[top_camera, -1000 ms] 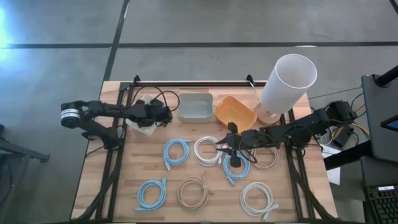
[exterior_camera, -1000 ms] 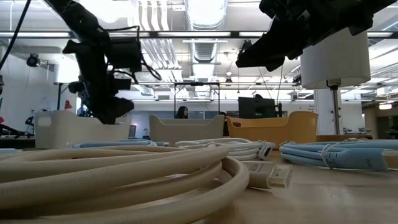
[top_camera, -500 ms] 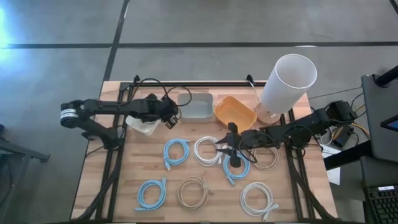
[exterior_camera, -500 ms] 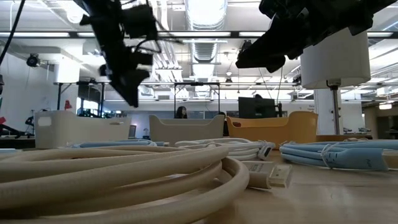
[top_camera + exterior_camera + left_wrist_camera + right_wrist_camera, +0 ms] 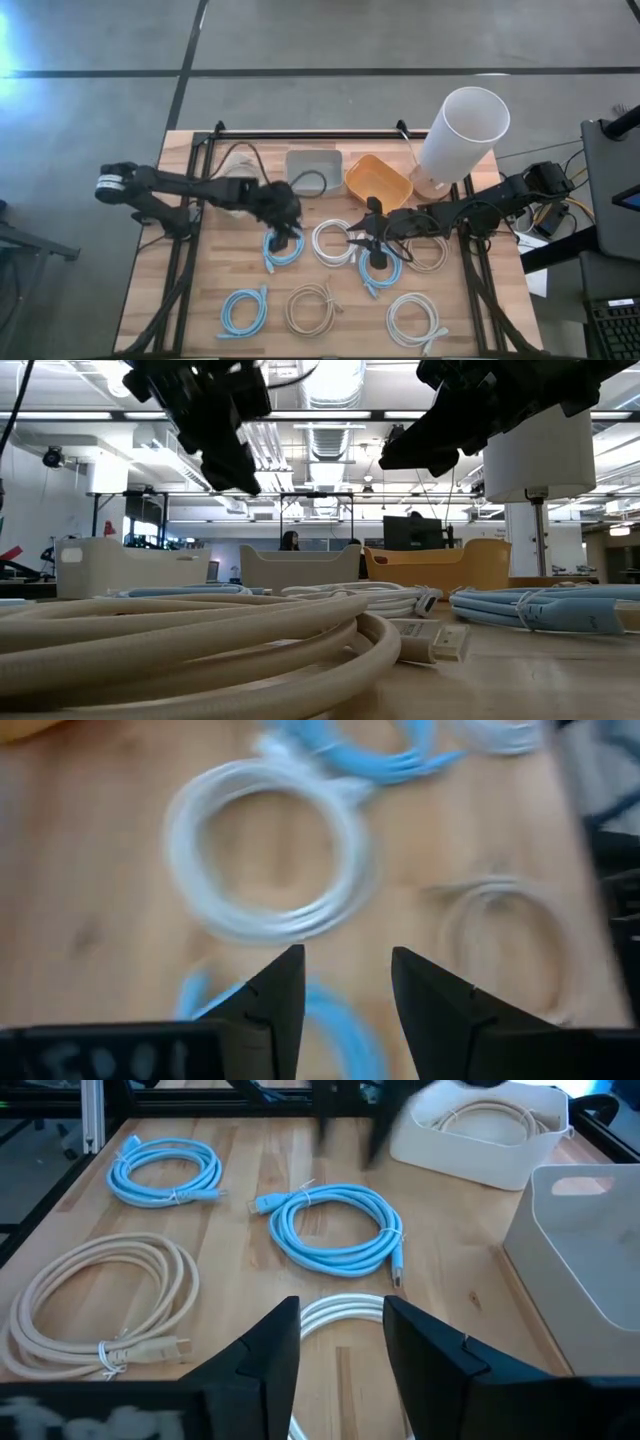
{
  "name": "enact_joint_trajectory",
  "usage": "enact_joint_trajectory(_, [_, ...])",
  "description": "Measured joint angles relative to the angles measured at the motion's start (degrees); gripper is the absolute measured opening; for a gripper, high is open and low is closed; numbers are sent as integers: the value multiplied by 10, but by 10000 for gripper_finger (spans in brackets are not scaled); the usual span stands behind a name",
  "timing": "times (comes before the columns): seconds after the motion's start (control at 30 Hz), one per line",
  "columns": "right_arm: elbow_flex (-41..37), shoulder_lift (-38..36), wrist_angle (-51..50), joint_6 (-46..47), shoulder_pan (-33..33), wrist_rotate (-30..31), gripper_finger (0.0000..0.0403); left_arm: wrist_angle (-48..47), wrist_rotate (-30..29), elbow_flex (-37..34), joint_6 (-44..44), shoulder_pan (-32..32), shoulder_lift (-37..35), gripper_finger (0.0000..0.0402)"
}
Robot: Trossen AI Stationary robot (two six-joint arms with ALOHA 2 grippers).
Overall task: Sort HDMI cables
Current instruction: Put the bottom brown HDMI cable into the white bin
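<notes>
Several coiled HDMI cables lie flat on the wooden table. In the high view a light blue coil (image 5: 283, 246), a white coil (image 5: 333, 241), a second light blue coil (image 5: 380, 268) and a beige coil (image 5: 428, 251) form the far row. A light blue coil (image 5: 244, 310), a beige coil (image 5: 313, 308) and a white coil (image 5: 415, 318) lie nearer. Another beige coil (image 5: 488, 1120) lies in the white bin (image 5: 470, 1155). My left gripper (image 5: 285, 228) (image 5: 345, 985) hangs open over the far-left light blue coil (image 5: 335, 1025). My right gripper (image 5: 358, 240) (image 5: 340, 1330) hangs open over the white coil (image 5: 340, 1312).
A grey bin (image 5: 313, 170) and an orange bin (image 5: 378, 180) stand along the far edge, beside a tall white cylinder (image 5: 460, 130) at the far right. The left arm partly hides the white bin in the high view. Black frame rails run along both table sides.
My left gripper has swung from above the white bin at the far left toward the right and the near edge, ending over the far-left light blue coil, still open. The right arm and all coils have stayed put.
</notes>
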Motion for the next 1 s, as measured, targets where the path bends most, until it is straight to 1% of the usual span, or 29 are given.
enact_joint_trajectory(0.13, [0,0,0,0,0,0,133,98,2,-33,-11,-49,1,145])
enact_joint_trajectory(0.27, [0,0,0,-1,0,0,129,176,-4,-64,-10,-90,2,145])
enact_joint_trajectory(0.37, [0,0,0,-5,0,0,127,228,-23,-82,3,-114,9,145])
enact_joint_trajectory(0.5, [-1,0,0,-6,0,0,129,288,-29,-89,10,-133,36,145])
enact_joint_trajectory(0.7, [-4,0,0,-5,0,0,136,297,-26,-76,8,-139,98,145])
enact_joint_trajectory(0.87, [-7,0,0,-5,0,0,135,299,34,-62,7,-142,154,145])
enact_joint_trajectory(1.0, [-9,0,0,-6,0,0,129,308,50,-48,7,-145,196,145])
